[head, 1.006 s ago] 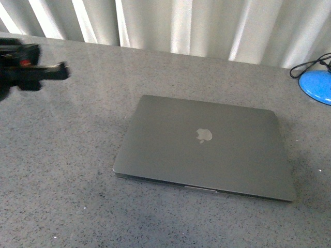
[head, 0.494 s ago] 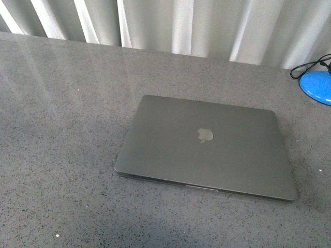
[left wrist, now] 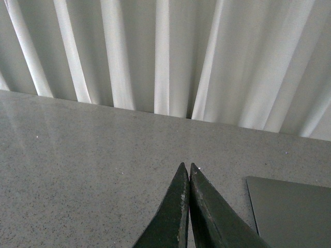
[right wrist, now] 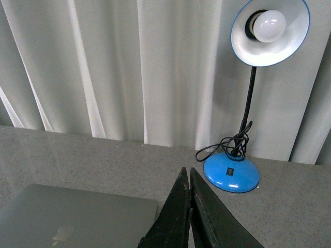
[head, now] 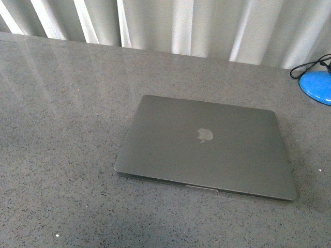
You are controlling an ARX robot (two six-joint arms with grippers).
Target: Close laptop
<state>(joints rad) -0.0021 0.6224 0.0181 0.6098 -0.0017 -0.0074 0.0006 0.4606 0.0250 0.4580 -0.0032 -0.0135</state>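
The laptop (head: 205, 146) is lying flat on the grey speckled desk (head: 62, 129), lid fully down, apple logo facing up, front edge toward the robot. No gap is showing along the visible edges, so the lid is looking completely shut. Judging by that, the closing is done.

What is changing: a second ago a dark arm was showing at the far left of the front view; half a second ago it was already gone, and now the front view is showing no arm at all. The laptop is sitting in the same spot throughout. So the arm is pulling back clear of the workspace, which reads as retreat after the job.

The left end effector (left wrist: 188, 170) is showing in its wrist view with fingers pressed together, holding nothing, hanging above bare desk with a corner of the laptop off to one side. The right end effector (right wrist: 187, 175) is likewise pressed together and empty, pointing over the far edge of the laptop toward the blue desk lamp (right wrist: 243, 103) and its black cord (right wrist: 217, 149). White curtains (head: 181, 26) are hanging behind the desk.

Nothing left to do, likely just parking both arms.
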